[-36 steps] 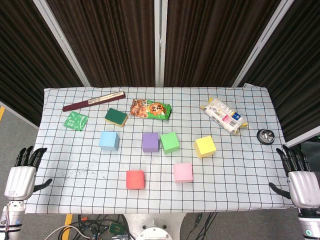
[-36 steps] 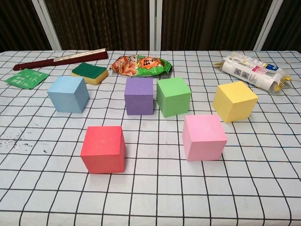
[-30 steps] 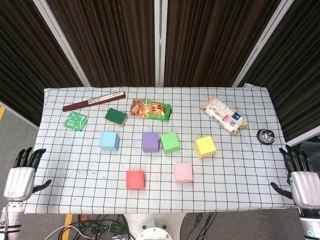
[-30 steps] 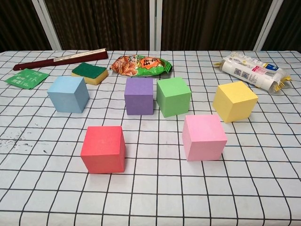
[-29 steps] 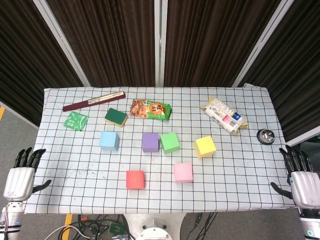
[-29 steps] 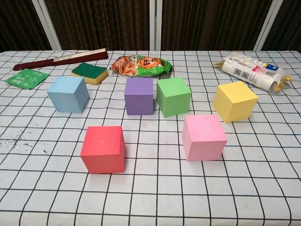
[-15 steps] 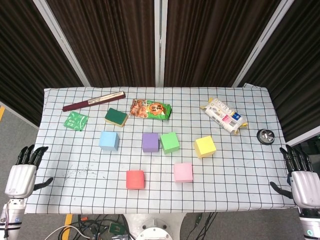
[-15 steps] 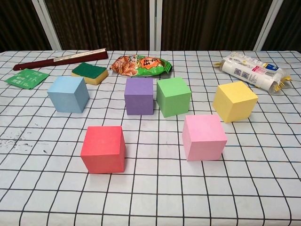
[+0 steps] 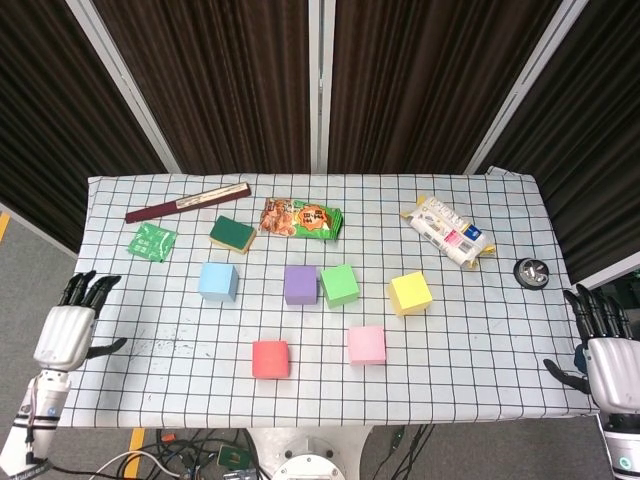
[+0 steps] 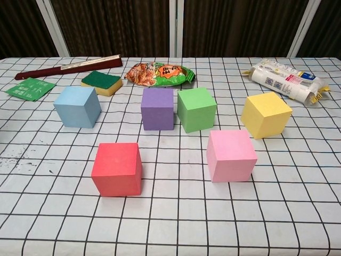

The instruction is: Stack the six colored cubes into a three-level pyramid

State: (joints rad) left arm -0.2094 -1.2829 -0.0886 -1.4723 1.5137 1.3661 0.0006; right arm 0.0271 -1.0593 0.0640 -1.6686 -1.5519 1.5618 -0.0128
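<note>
Six cubes sit apart on the checked tablecloth. The light blue cube [image 9: 218,281], purple cube [image 9: 300,284], green cube [image 9: 340,285] and yellow cube [image 9: 410,293] form a back row. Closer to me lie the red cube [image 9: 270,359] and pink cube [image 9: 367,345]. The chest view shows the same blue [image 10: 78,106], purple [image 10: 157,109], green [image 10: 196,109], yellow [image 10: 266,114], red [image 10: 117,168] and pink [image 10: 231,155] cubes. My left hand [image 9: 68,327] hovers off the table's left edge, fingers spread and empty. My right hand [image 9: 606,352] hangs off the right edge, also spread and empty.
Along the back lie a dark red folded fan [image 9: 188,202], a green sachet [image 9: 151,241], a green-and-yellow sponge [image 9: 232,234], a snack bag [image 9: 301,217] and a white packet [image 9: 447,231]. A small black round object [image 9: 530,272] sits near the right edge.
My left hand has moved slightly inward toward the table's left edge. The right hand has barely shifted. No cube has moved.
</note>
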